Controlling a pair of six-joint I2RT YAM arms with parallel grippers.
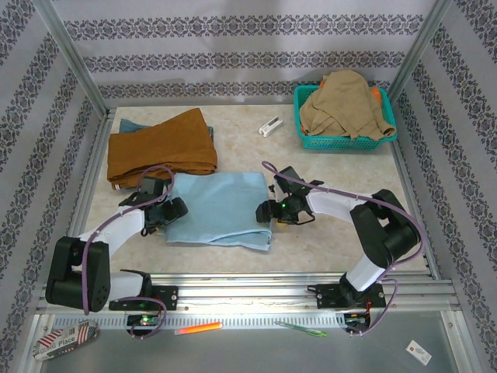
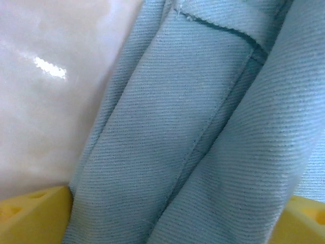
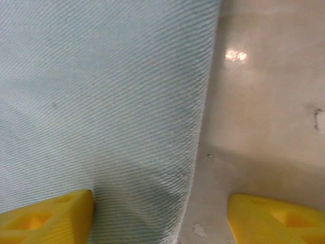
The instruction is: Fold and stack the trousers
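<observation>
— What do I get from overhead?
— The trousers (image 1: 221, 206) lie folded mid-tabletop (image 1: 311, 249). My left claw (image 1: 177, 210) sits at their left edge and my right claw (image 1: 268, 210) at their right. A rust-orange garment (image 1: 159, 148) lies just beyond their far-left corner. Far right, a teal basket (image 1: 345, 142) holds tan cloth (image 1: 345, 101), with a small white object (image 1: 269, 126) beside it. The top is marbled, with patterned wallpaper (image 1: 233, 31) and an aluminium frame (image 1: 78, 66) around it. A box (image 1: 66, 339) by my left base reads "Place".
— Left wrist?
— Yellow fingers (image 2: 33, 213) stand wide apart, ungripped, with blue folds and a seam between them.
— Right wrist?
— Fingers (image 3: 45, 218) are spread likewise, straddling the trousers' edge; bare tabletop lies to the right.
</observation>
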